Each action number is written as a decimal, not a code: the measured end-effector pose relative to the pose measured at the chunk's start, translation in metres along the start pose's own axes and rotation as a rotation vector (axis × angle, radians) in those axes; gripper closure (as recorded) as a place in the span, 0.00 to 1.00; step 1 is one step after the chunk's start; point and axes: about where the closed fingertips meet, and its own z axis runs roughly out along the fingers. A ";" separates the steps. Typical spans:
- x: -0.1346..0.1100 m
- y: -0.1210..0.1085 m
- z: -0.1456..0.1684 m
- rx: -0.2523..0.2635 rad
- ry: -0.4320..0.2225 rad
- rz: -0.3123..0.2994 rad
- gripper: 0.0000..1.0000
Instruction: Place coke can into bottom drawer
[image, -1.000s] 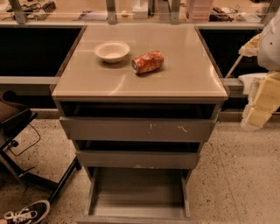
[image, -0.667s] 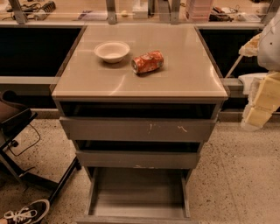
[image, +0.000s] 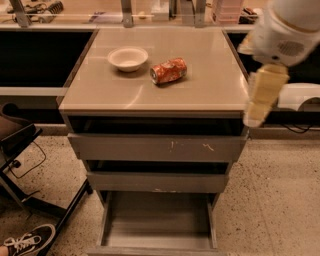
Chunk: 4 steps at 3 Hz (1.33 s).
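The coke can (image: 168, 71) lies on its side on the beige cabinet top (image: 200, 85), just right of a white bowl (image: 128, 58); it is red-orange with white markings and a silver end facing left. The bottom drawer (image: 157, 220) is pulled out at the foot of the cabinet and its grey tray is bare. My gripper (image: 254, 118) hangs from the white arm (image: 285, 30) at the cabinet top's right front corner, to the right of the can and apart from it, holding nothing.
The top drawer (image: 155, 147) with white scratches and the middle drawer (image: 155, 181) stand slightly open. A black chair base (image: 30, 200) and a shoe (image: 27, 241) are at the lower left. A counter with clutter runs along the back.
My arm has swung left from the right edge of the view, bringing the gripper over the cabinet's right front corner. The can, bowl and drawers have not moved.
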 end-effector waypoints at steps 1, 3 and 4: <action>-0.064 -0.057 0.037 -0.055 -0.022 -0.104 0.00; -0.173 -0.145 0.152 -0.171 -0.094 -0.164 0.00; -0.184 -0.170 0.167 -0.128 -0.134 -0.148 0.00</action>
